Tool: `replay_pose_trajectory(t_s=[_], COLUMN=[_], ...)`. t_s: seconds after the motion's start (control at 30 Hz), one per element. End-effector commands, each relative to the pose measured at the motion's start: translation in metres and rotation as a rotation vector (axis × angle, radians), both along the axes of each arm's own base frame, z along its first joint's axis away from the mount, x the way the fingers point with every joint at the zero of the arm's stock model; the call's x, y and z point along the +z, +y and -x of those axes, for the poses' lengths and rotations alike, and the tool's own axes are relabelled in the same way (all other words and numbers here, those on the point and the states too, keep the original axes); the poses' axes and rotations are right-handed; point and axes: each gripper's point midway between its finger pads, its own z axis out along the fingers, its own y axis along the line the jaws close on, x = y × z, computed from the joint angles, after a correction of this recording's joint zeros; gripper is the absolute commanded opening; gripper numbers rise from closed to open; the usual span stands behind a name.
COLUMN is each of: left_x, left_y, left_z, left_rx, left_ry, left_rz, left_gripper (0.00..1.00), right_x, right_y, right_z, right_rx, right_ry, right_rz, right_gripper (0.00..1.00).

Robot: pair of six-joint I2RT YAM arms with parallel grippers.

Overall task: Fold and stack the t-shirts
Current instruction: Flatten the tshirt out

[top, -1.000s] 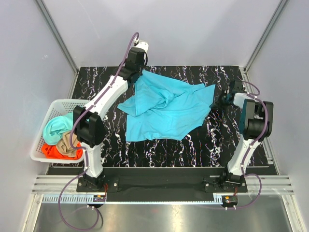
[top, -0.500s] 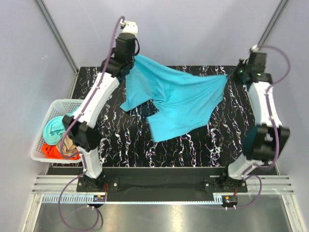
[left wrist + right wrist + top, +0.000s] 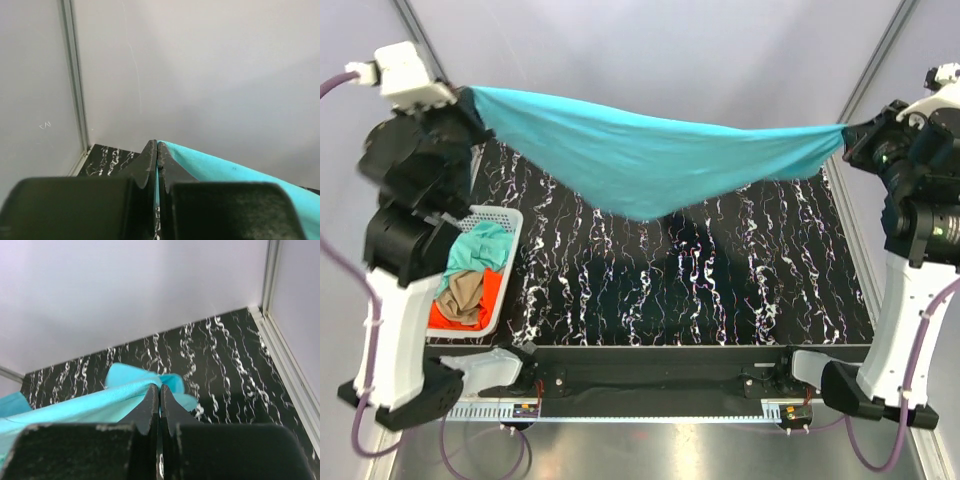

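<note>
Both claws were pinched shut on the cyan shirt [image 3: 650, 165], one at each end. The cloth hung between them like a sling, its top edge stretched and its belly sagging in the middle, clear of the surface [image 3: 720, 290]. The left claw [image 3: 468, 100] held its end high above the far end of the basket [image 3: 498, 212]. The right claw [image 3: 848, 133] held the other end well apart from the basket, over the opposite edge of the surface. In each wrist view the jaws met with only a sliver of cyan between them, so each grip looked to be on a thin edge or corner rather than a bunch. Which part of the shirt that was could not be told. Holding it raised and stretched this way probably let the cloth fall open and lose its wrinkles, ready to be laid flat beside the basket for folding. On that reading the task was at an early step, with no folded shirt in view. There were four shirts in all: the cyan one in the air and three heaped inside the basket. Of those, a mint shirt [image 3: 480, 248] lay on top toward the far end, a tan shirt [image 3: 463, 292] just below it, and an orange shirt [image 3: 492, 290] under both. There were two arms, two claws and one basket.
</note>
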Motion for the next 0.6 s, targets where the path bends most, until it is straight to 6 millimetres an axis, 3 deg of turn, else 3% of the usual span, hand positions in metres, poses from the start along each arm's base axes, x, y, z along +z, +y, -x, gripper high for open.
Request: replay_pose_trajectory(t_s=[0.0,0.1,0.2,0.43,0.57], left_x=[-0.009,-0.024,-0.044,-0.099,-0.112], left_y=[-0.007,-0.026,-0.044,-0.043,-0.042], left_z=[0.022,0.043,0.052,0.039,0.028], left_rx=[-0.106,-0.258,-0.374,-0.334,-0.304], left_ry=[0.012,0.051,0.112,0.303,0.335], left_rz=[0.024,0.023,0.003,-0.076,-0.088], left_gripper=[0.0,0.0,0.0,0.0,0.0], right_x=[-0.002,0.005,0.007,0.0,-0.006], right_y=[-0.001,0.009,0.02,0.011,0.001], right_z=[0.04,0.071,0.087,0.087,0.081], right_rx=[-0.025,0.004,0.058,0.008,-0.042], right_ry=[0.042,0.031,0.001,0.03,0.044], right_rz=[0.04,0.046,0.059,0.067,0.064], right_gripper=[0.0,0.0,0.0,0.0,0.0])
